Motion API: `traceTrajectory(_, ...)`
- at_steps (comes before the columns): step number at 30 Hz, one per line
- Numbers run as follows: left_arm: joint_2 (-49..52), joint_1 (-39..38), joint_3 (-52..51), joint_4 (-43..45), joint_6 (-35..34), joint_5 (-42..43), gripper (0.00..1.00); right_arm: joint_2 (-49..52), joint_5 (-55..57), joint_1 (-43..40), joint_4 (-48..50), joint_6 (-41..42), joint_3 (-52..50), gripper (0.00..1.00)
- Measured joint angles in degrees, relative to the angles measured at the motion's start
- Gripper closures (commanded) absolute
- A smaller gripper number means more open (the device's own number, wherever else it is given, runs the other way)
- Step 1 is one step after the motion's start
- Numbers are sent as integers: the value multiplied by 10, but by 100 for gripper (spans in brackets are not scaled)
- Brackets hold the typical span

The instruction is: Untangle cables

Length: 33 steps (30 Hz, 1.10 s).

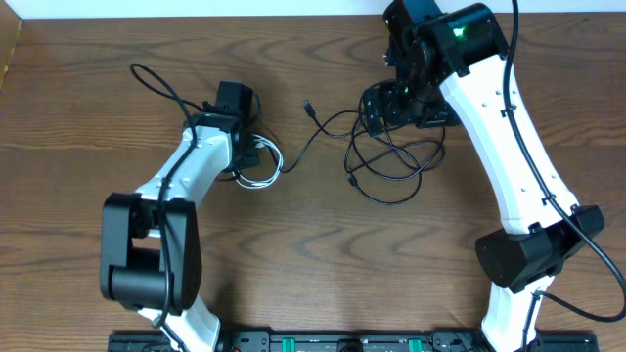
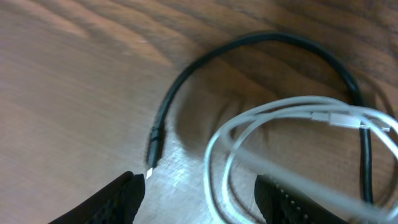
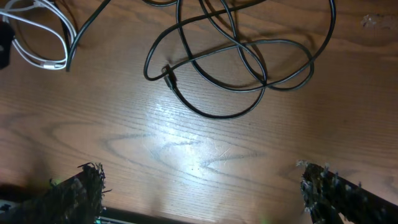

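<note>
left gripper point(image 2: 199, 196) was open, straddling white cable point(image 2: 280, 109), probably lining up a pull clear of one black cable point(image 2: 186, 74) | right gripper point(image 3: 199, 186) was open, empty, poised over black cables point(image 3: 236, 68) looped mid-table

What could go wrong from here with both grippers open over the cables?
1. Several white cable strands lie between the left gripper fingers; closing may pinch more than one and drag the crossing black cable along.
2. The black tangle has many overlapping loops; the right gripper pulling one strand could tighten it.
</note>
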Motion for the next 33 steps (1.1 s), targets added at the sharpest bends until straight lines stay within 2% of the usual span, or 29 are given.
traceTrajectory(7,36,0,0,19,2,16,39,0,0,0,0,0,0,1)
traceTrajectory(11,43,3,0,22,4,17,45,0,0,0,0,0,0,1)
traceTrajectory(15,48,17,0,22,6,29,45,0,0,0,0,0,0,1)
traceTrajectory(18,51,31,0,22,13,54,51,0,0,0,0,0,0,1)
traceTrajectory(23,51,38,0,22,24,77,67,0,0,0,0,0,0,1)
traceTrajectory(25,51,38,0,22,26,82,81,0,0,0,0,0,0,1)
traceTrajectory(26,51,38,0,22,28,85,92,0,0,0,0,0,0,1)
traceTrajectory(33,49,38,0,6,37,89,93,0,0,0,0,0,0,1)
